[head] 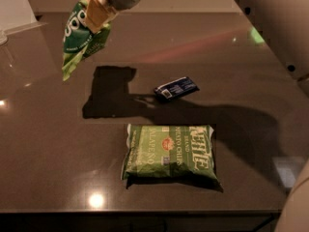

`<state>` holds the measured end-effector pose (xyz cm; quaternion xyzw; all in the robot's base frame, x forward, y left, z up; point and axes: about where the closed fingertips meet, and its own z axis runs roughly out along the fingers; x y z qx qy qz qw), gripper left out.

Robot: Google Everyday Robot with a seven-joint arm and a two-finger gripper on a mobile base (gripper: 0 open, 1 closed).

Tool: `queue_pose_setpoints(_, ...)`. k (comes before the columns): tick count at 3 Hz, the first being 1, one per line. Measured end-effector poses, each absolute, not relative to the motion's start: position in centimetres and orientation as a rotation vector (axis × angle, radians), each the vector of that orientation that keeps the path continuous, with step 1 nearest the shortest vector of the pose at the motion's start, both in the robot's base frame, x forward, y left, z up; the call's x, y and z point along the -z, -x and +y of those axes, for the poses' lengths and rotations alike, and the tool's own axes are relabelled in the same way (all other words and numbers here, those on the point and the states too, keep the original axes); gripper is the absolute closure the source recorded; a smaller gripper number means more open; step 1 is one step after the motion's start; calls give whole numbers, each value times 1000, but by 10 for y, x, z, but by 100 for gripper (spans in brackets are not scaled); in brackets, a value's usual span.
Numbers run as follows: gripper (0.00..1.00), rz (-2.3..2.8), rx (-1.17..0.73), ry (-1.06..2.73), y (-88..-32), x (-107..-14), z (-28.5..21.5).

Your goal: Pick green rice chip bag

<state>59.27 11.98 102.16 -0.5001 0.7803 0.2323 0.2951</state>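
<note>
The green rice chip bag [79,37] hangs in the air at the upper left, well above the dark table [43,144]. My gripper [99,12] is shut on the bag's top edge, with its tan fingers [95,16] pinching it. The bag dangles tilted below the gripper and casts a shadow on the table beneath. The arm reaches in from the upper right.
A green Kettle jalapeño chip bag [169,151] lies flat near the table's front middle. A small dark blue packet [176,88] lies behind it. The table's front edge runs along the bottom of the view.
</note>
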Motion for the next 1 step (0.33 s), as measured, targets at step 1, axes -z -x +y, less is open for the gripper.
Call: queue_pose_setpoints(1,100,2076,-618,1331,-593,-1022,120)
